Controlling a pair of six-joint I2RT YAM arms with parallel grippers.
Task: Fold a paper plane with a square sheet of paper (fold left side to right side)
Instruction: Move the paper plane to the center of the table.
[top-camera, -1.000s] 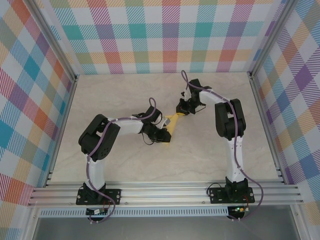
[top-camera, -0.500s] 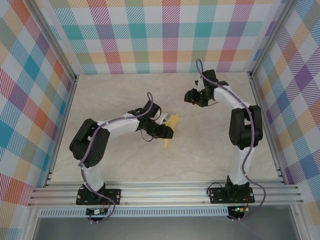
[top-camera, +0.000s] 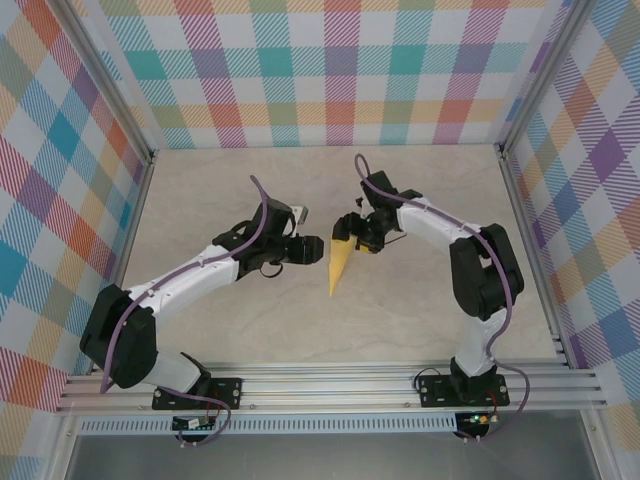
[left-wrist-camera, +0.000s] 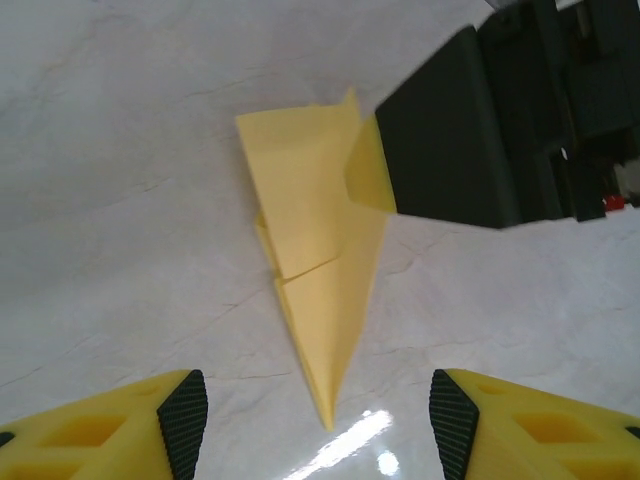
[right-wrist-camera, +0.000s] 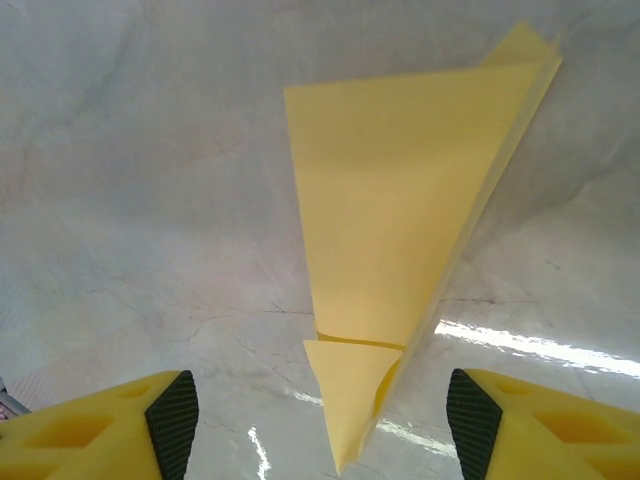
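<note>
Since a second ago both grips on the paper plane (top-camera: 338, 268) are let go: the left arm (top-camera: 190, 285) is raised and drawn back to the left, and the right gripper (top-camera: 356, 238), drawn off toward the far edge in between, is brought back beside the paper.

At the left, the left gripper (top-camera: 318, 250) is held with fingers spread and nothing between them, just beside the left edge of the plane. The plane is laid flat about the middle of the worktop, a narrow dart with its tip toward the near edge. At the right, the right gripper is set at the wide end, fingers likewise spread and pinching nothing; whether one finger touches the paper cannot be told.

Trouble is to be expected from the paper itself: its layers are not seen lying flush, an under-layer showing along one edge in the left wrist view. Were only the upper flap caught, the crease would likely be pulled open. Were the plane nudged by a spread finger, it would probably be slid or turned on the smooth worktop. With both grippers so near together, a knock between them is judged possible.
</note>
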